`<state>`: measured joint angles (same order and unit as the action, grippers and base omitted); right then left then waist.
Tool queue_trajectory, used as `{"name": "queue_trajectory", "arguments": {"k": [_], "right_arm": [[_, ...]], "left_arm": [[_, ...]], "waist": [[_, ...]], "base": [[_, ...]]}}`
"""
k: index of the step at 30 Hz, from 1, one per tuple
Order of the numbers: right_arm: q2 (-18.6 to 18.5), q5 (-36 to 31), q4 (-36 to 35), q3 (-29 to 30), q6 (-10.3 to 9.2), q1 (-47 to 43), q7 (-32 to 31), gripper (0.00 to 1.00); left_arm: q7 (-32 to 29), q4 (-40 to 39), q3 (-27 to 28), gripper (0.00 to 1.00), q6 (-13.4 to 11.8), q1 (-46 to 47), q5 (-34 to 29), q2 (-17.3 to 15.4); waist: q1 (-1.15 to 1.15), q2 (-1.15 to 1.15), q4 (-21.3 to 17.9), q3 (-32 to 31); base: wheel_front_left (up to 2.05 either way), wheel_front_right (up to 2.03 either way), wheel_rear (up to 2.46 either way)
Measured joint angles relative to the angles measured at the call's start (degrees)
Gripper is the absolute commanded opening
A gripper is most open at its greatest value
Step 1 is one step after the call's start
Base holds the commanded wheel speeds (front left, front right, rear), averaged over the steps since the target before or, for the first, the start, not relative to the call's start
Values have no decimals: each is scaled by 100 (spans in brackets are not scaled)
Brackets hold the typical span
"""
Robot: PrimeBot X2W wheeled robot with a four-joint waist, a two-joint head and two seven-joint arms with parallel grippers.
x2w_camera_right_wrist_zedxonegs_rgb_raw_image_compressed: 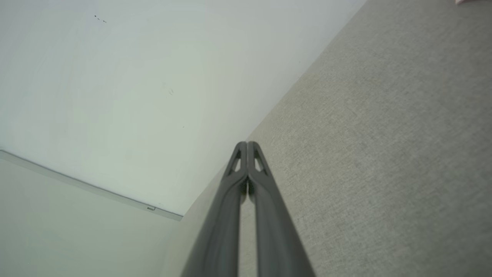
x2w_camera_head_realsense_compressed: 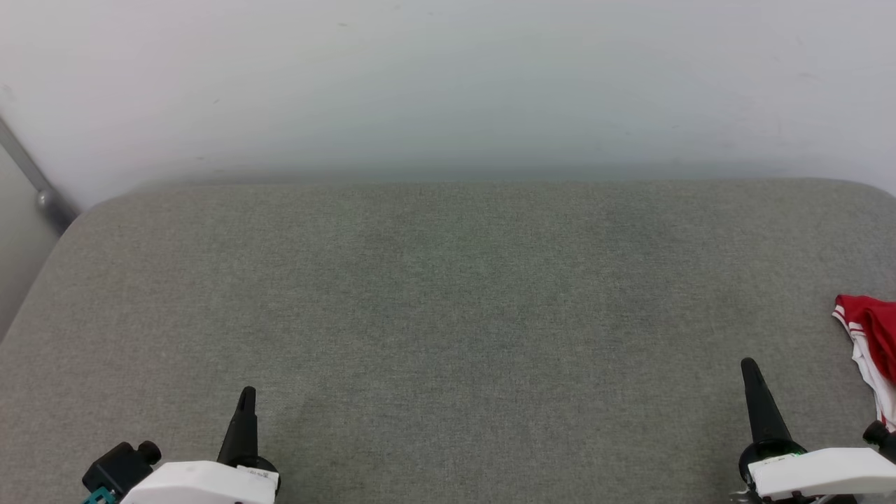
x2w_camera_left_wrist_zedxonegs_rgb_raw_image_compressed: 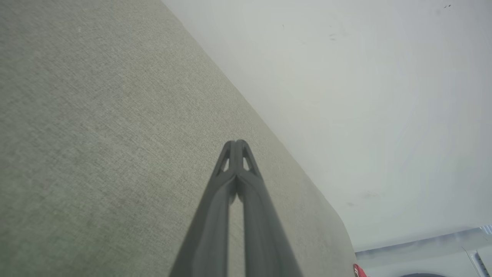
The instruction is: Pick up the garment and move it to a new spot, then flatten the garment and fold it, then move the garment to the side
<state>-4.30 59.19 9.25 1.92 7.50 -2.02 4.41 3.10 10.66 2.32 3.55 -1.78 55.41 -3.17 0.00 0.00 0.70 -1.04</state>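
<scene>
Left gripper point(x2w_camera_head_realsense_compressed: 246, 395) and right gripper point(x2w_camera_head_realsense_compressed: 749, 364) have jaws pressed together, empty. A clumsy grab could drag the red jersey point(x2w_camera_head_realsense_compressed: 871, 318), bunched at the right edge of the surface point(x2w_camera_head_realsense_compressed: 448, 294), off it.

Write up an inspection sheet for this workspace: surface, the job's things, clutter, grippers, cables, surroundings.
Surface: grey woven fabric surface, flat and smooth, with rounded far corners.
Job's things: red jersey garment with white striped trim, bunched at the right edge of the head view and partly cut off by the frame; nothing holds it.
Clutter: nothing seen.
Grippers: left gripper shut and empty, over the near left of the surface; right gripper shut and empty, beside the garment but apart from it.
Cables: nothing seen.
Surroundings: pale wall behind the surface; slanted grey metal bar at the far left.
</scene>
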Motion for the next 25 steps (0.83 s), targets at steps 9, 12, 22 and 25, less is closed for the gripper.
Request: {"name": "queue_trajectory", "arguments": {"k": [9,12,22,25], "right_arm": [[-7,578,71,35,0,115,-146,0],[-8,750,92,45,0,160,-194,0],[-10,1316,180,86,0,277,-347,0],[-10,1468,191,97,0,327,-379,0]], "left_arm": [[-144,55,51,0,53,119,605,-2],[-196,70,70,0,78,163,794,-2],[-348,122,144,0,144,290,1399,-2],[-382,136,157,0,152,331,1559,-2]], "waist": [[0,0,-9,16],[0,0,-12,21],[0,0,-22,38],[0,0,-25,43]], "base": [[0,0,0],[0,0,0],[0,0,0],[0,0,0]]}}
